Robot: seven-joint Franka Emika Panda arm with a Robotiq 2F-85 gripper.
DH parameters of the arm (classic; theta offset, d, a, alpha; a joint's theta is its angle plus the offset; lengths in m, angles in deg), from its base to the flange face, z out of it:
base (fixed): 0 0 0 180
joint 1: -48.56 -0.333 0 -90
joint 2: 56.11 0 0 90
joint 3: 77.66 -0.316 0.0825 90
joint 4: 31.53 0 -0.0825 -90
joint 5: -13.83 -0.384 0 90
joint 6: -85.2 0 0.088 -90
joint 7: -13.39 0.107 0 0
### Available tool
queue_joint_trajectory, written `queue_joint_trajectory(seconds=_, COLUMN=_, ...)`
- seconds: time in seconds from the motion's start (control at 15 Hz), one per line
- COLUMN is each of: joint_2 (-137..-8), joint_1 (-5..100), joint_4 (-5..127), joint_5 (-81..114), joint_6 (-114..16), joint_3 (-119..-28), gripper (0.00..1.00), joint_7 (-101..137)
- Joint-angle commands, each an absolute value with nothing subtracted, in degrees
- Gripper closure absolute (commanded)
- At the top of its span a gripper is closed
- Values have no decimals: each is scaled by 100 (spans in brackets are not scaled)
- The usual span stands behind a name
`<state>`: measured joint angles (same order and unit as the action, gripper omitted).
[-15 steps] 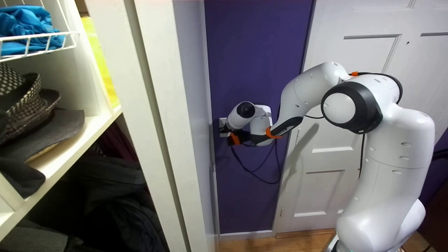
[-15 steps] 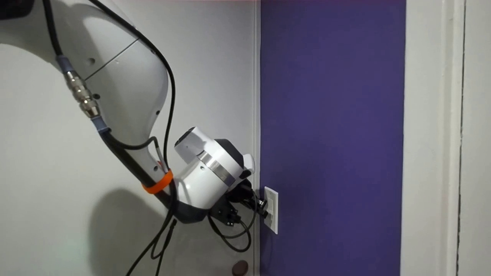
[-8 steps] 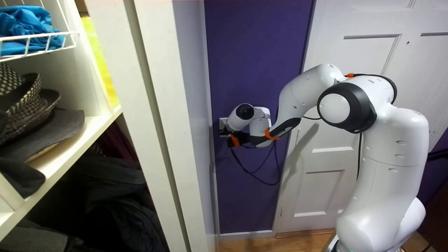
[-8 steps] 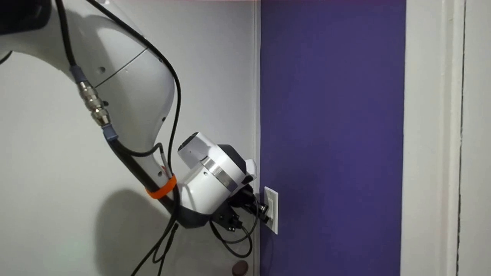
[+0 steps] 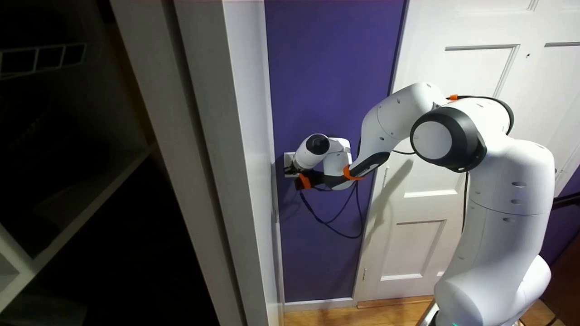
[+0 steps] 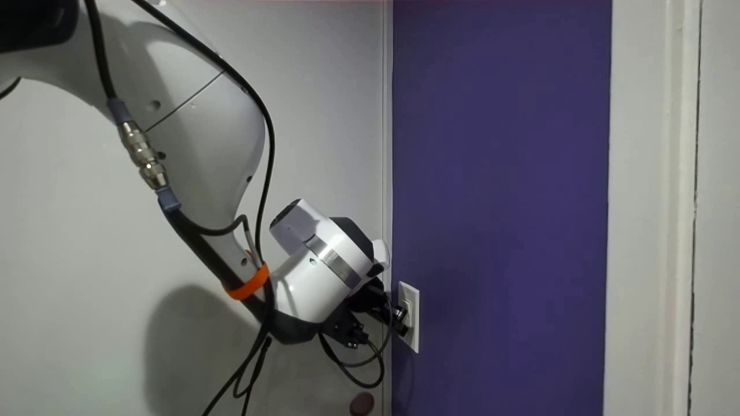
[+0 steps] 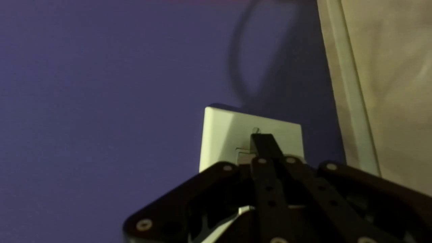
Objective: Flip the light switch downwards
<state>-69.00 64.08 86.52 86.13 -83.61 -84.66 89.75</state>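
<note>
The light switch is a small white upright wall plate (image 6: 414, 306) on the purple wall, close to the corner. It also shows in an exterior view (image 5: 288, 158), partly behind the gripper, and in the wrist view (image 7: 219, 135). My gripper (image 7: 265, 140) is shut and empty. Its joined fingertips lie in front of the plate's middle and cover most of the switch's moving part; only an edge of that part shows. In an exterior view the fingertips (image 6: 403, 323) are at the lower half of the plate and appear to touch it.
A white wall meets the purple wall (image 6: 503, 173) right by the plate. A white panelled door (image 5: 430, 190) stands behind the arm. A dark closet with shelves (image 5: 90, 217) is beyond the white partition (image 5: 247, 136). A cable (image 5: 331, 226) hangs in a loop below the wrist.
The closet has gone from lit to dark within the last half second. The gripper moved slightly down along the plate, then a little toward it. The switch's upper part now stands out more.
</note>
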Motion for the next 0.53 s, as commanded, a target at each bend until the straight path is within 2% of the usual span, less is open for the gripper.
queue_joint_trajectory(seconds=0.0, joint_2=-6852, joint_1=6435, joint_4=8715, joint_5=8484, joint_6=-8511, joint_3=-8506, gripper=100, joint_7=8971)
queue_joint_trajectory(seconds=0.47, joint_2=-6467, joint_1=6488, joint_4=9343, joint_5=7532, joint_6=-8413, joint_3=-8916, gripper=100, joint_7=8351)
